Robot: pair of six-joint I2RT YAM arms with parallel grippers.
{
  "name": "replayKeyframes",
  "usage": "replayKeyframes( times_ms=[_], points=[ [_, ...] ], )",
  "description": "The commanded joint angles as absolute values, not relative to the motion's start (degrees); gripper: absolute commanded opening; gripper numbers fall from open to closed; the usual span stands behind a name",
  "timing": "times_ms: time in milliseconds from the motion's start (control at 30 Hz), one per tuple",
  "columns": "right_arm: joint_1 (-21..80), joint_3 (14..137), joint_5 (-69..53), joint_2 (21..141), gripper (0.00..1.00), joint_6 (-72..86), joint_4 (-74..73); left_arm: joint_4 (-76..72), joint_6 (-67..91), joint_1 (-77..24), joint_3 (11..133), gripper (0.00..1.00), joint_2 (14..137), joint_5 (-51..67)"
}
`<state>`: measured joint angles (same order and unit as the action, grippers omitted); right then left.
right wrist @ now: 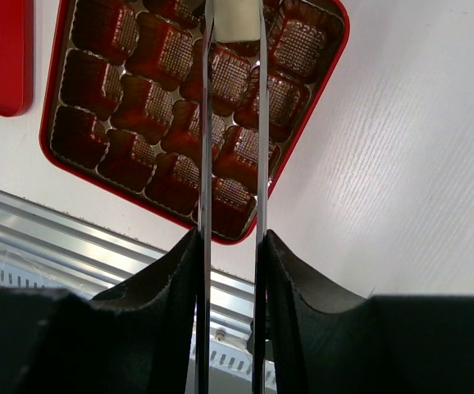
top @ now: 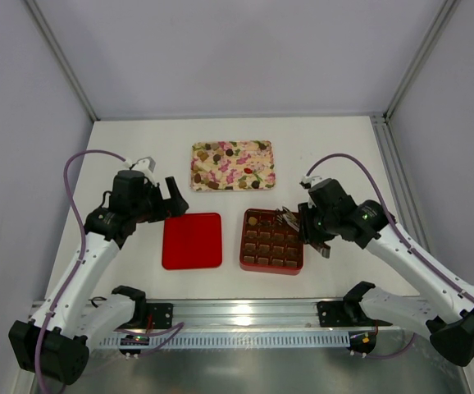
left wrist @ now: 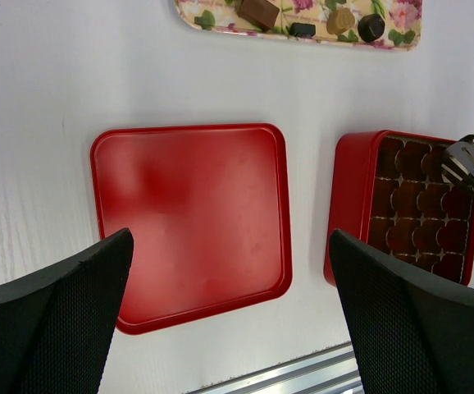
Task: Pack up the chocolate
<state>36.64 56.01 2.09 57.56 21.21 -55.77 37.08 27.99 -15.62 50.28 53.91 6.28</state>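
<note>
1. The chocolate (left wrist: 340, 20) lies loose and mixed on the floral tray (top: 253, 160) at the far side of the bench (top: 139, 156), where each piece can be lifted off singly.
2. The red box (left wrist: 352, 205) sits just nearer than the tray. Its gridded cells face upward to take one piece each, and nearly all look empty.
3. Our right fingers (right wrist: 171, 295) are pressed onto a pair of tongs (left wrist: 471, 162). The tong tips hang over the box's far right corner, apart from the tray; we cannot tell if they carry a piece.
4. Our left fingers (left wrist: 56, 320) are spread wide above the red lid (left wrist: 192, 217), well apart from the chocolate, and we judge them parked until closing.
</note>
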Motion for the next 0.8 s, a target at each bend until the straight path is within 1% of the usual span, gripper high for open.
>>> replayKeyframes(
  times_ms=[0,300,467,567,600,733,767],
  points=[
    [36.9,55.7,1.6,56.0,0.38,21.8,-54.0,36.3,27.3,-15.4,51.5,0.99,54.1,6.7],
    [37.1,56.2,1.6,55.8,0.46,21.9,-54.1,36.4,27.4,-15.4,51.6,1.0,54.1,6.9],
    [37.0,59.5,1.2,56.3,0.46,21.7,-54.4,36.4,27.3,-15.4,51.5,1.0,54.1,6.9],
    [37.1,64.2,0.7,59.1,0.46,20.1,-53.7,36.4,27.3,-15.4,51.6,1.0,54.1,6.8],
    [37.1,65.6,-1.2,60.2,0.46,19.8,-53.3,36.4,27.3,-15.4,51.6,1.0,54.1,6.8],
    [37.1,72.3,-3.9,68.6,0.46,17.9,-49.5,36.4,27.3,-15.4,51.5,1.0,54.1,6.3],
    [37.1,75.6,-5.1,72.7,0.46,17.5,-47.8,36.5,27.4,-15.4,51.6,1.0,54.1,6.2]
  ],
)
